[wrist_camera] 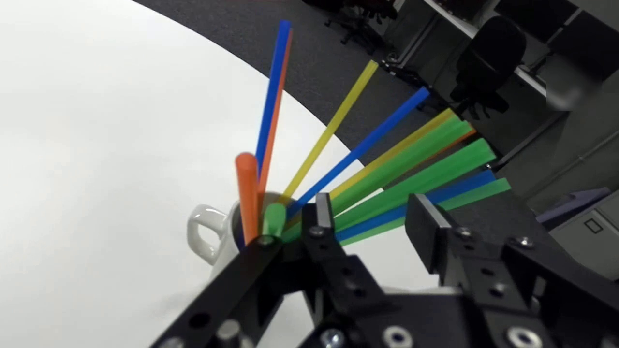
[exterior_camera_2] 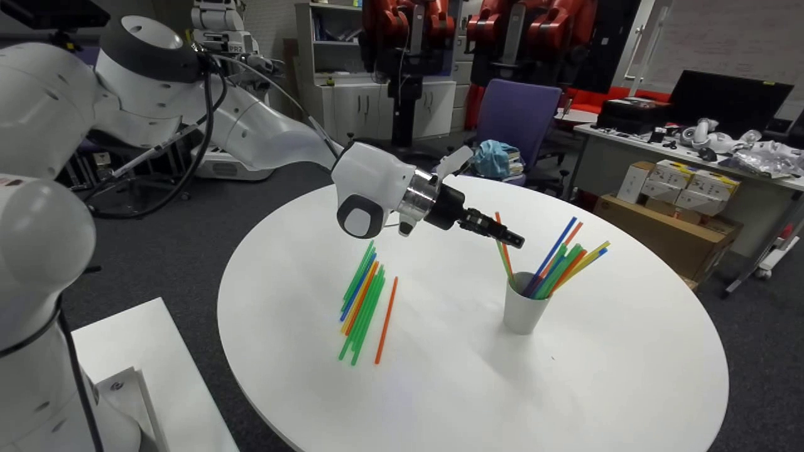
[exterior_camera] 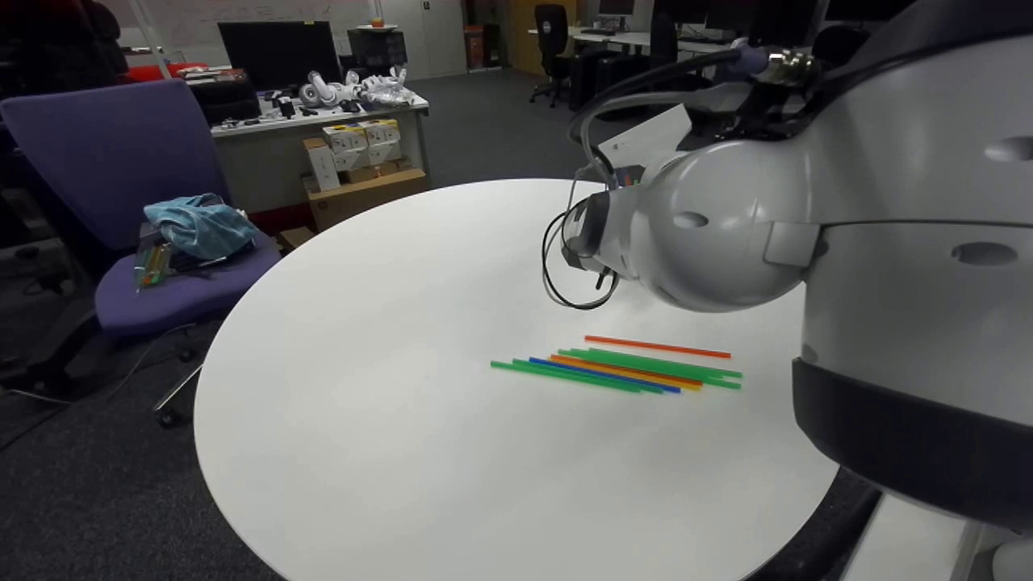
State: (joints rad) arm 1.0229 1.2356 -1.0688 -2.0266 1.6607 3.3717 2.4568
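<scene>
My gripper (wrist_camera: 375, 212) stands open in the wrist view, with a wide gap between its fingers and nothing gripped. Beyond that gap, green, blue and yellow straws (wrist_camera: 416, 179) lean out of a mug (wrist_camera: 207, 232) with a handle. An orange straw (wrist_camera: 247, 193) and a short-looking green straw end (wrist_camera: 274, 217) stand left of the fingers. In an exterior view the gripper (exterior_camera_2: 516, 240) hangs above the white mug (exterior_camera_2: 525, 315), beside the upper parts of its straws (exterior_camera_2: 568, 267). It crosses in front of a leaning orange straw (exterior_camera_2: 498, 218). The arm hides the gripper in an exterior view.
On the round white table (exterior_camera: 363, 452) lies a row of green, blue, orange and yellow straws (exterior_camera: 621, 371). A single orange-red straw (exterior_camera: 658, 346) lies apart beside them, seen in both exterior views. A purple chair (exterior_camera: 173, 282) stands beyond the table edge.
</scene>
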